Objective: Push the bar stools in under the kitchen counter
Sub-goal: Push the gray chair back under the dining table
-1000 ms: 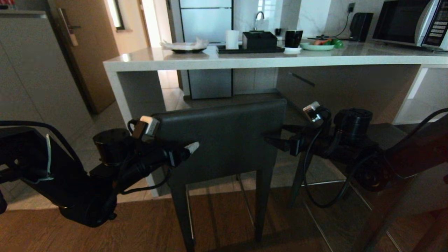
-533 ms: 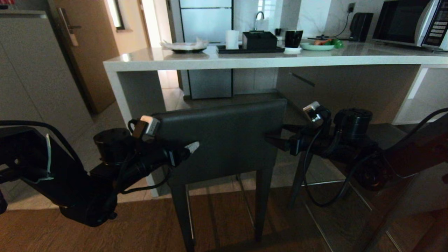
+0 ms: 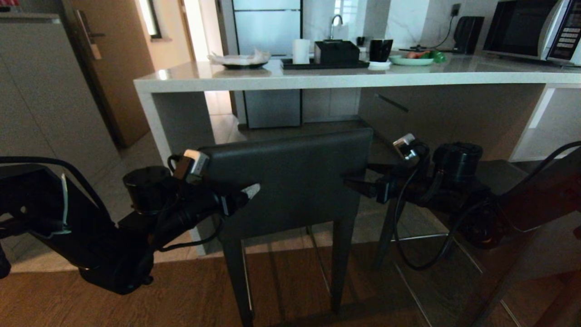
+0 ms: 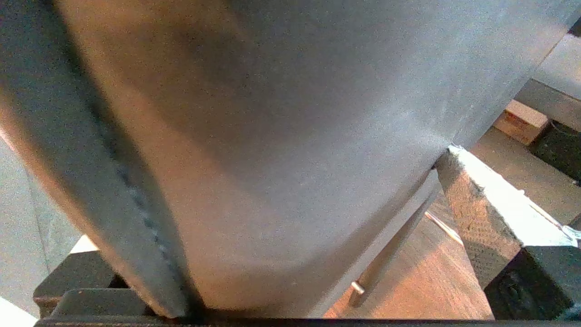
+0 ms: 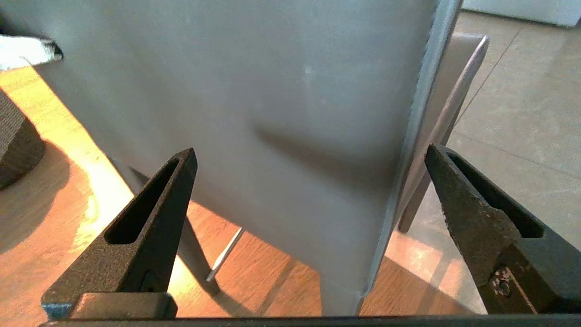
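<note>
In the head view, the dark grey padded bar stool (image 3: 290,181) was seen just short of the pale stone kitchen counter (image 3: 317,79), flanked by the left gripper (image 3: 222,179) and right gripper (image 3: 361,179), both spread wide. Nothing had changed over the last second. In the wrist views the backrest was straddled but ungripped, so the push was judged not yet begun.

Both arms are matte black, built of rounded cylindrical joint housings with loose black cables looping along them. The left arm (image 3: 91,236) carries a white cable tie near its shoulder end and a small white-and-silver block at the wrist. The right arm (image 3: 458,181) has a similar silver block. The 2 right fingers (image 5: 150,218) are black, rough-textured, tapered and slotted.
</note>
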Available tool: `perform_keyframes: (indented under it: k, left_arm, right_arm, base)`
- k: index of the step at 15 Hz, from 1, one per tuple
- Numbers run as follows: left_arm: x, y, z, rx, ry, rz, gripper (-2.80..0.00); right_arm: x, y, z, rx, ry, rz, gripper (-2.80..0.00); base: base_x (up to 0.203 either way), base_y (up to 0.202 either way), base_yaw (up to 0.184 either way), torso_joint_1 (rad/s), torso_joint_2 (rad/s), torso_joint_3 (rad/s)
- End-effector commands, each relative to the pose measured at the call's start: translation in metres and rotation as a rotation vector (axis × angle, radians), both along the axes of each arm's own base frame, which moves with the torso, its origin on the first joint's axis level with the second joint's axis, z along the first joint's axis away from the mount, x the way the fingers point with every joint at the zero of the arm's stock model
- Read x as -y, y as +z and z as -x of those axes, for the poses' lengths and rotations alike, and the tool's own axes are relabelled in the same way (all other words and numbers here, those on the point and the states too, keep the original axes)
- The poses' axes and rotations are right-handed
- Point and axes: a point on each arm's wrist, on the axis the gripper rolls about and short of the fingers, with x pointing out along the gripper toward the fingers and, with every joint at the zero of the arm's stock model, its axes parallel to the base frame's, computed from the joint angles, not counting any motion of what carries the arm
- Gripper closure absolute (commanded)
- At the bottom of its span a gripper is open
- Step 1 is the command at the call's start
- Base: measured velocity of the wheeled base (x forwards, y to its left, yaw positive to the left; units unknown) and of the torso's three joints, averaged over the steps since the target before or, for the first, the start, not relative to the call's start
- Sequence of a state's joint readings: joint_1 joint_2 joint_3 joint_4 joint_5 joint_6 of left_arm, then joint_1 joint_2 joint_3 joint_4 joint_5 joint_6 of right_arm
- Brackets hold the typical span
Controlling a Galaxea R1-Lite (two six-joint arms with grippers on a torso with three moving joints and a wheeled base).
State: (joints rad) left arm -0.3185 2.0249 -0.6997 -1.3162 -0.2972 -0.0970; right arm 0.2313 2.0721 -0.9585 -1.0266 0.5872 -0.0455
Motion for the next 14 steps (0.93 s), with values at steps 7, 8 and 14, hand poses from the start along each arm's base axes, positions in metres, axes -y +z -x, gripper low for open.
perform_keyframes:
  k: [7,8,14]
  left_arm:
    - [-0.006,-0.004,0.018,-0.039,0.073,-0.016,-2.80]
    - [-0.007,-0.007,0.020,-0.051,0.085,-0.020,-2.80]
    - [-0.006,-0.004,0.007,-0.025,0.096,-0.008,-2.80]
  right_arm:
    - [0.001,-0.002,0.003,-0.007,-0.018,0.002,-2.80]
    - [0.001,-0.002,0.003,-0.007,-0.017,0.002,-2.80]
    - [0.000,-0.002,-0.001,-0.002,-0.018,0.000,-2.80]
  base:
    - [0.000,0.000,0.000,0.000,0.00,0.000]
    - [0.000,0.000,0.000,0.000,0.00,0.000]
    - [0.000,0.000,0.000,0.000,0.00,0.000]
